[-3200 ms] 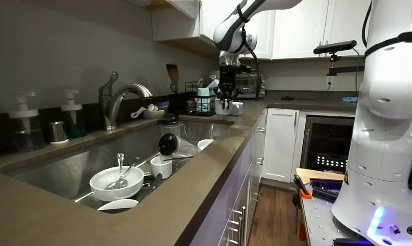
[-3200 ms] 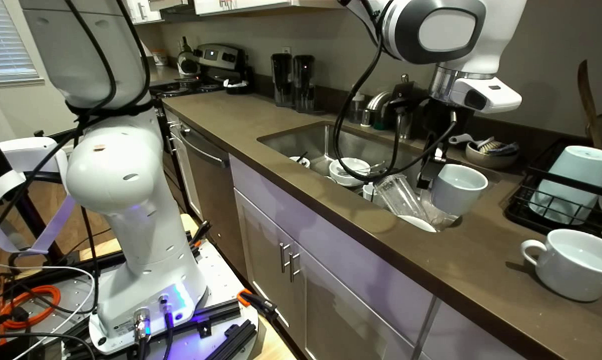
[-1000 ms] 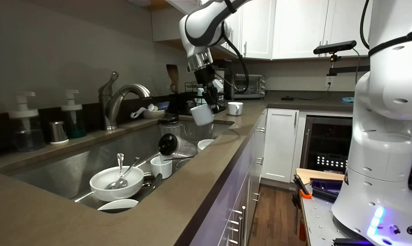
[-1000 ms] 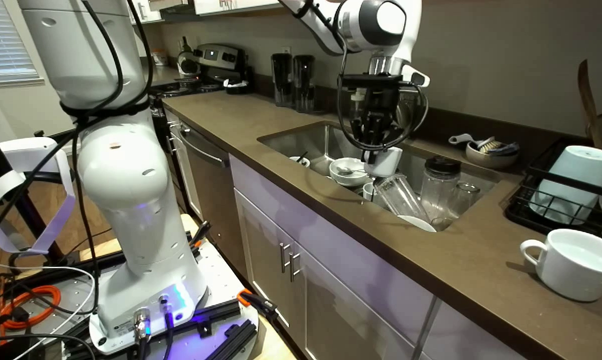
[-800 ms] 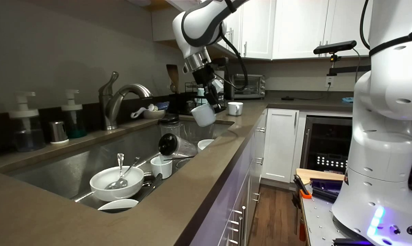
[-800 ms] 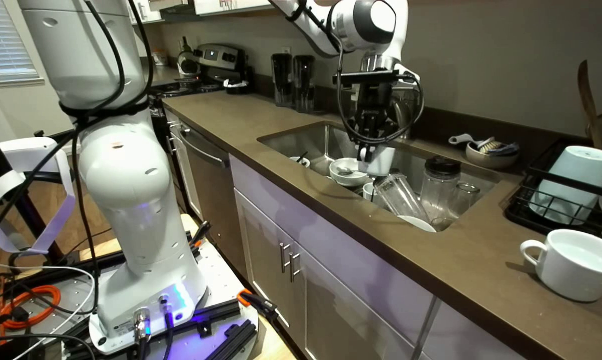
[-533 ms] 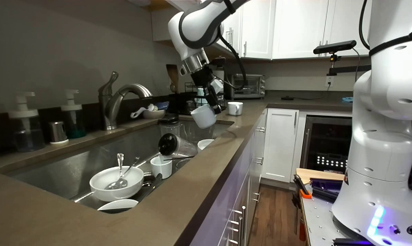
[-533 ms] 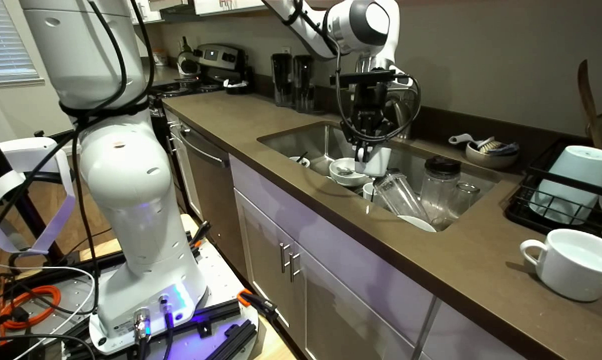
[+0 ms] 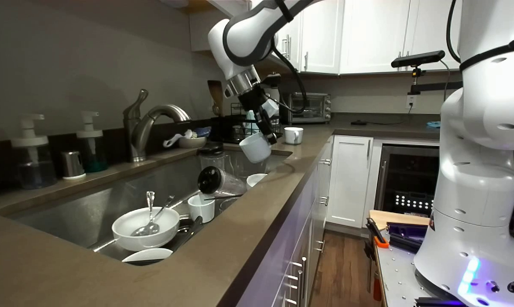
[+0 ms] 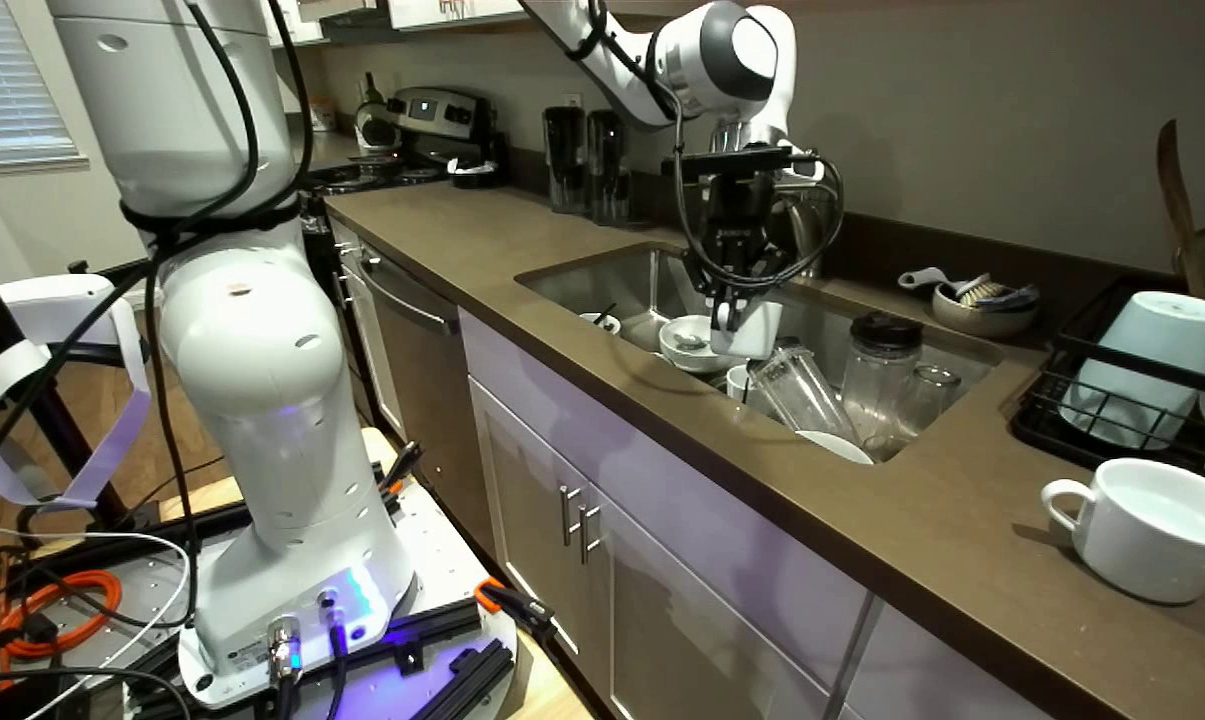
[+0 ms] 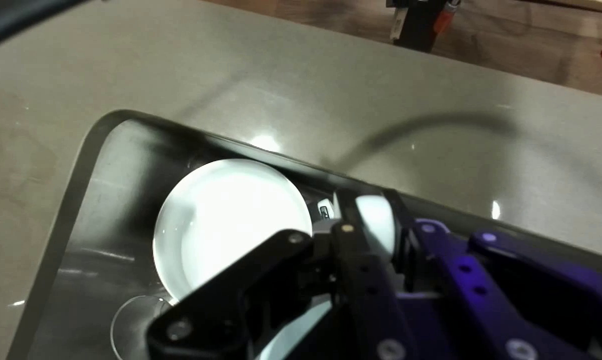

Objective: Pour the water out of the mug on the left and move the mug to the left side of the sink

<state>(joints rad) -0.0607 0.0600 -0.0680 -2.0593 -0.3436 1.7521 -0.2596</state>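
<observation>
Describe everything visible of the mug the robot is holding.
The mug is plain white and looks like glazed ceramic. It is tilted, its rim toward the upper left in an exterior view. It hangs in the air, apparently over the sink, gripped by the pincer, the only thing seen touching it. The handle cannot be made out clearly around the pincer, nor can any contents.
</observation>
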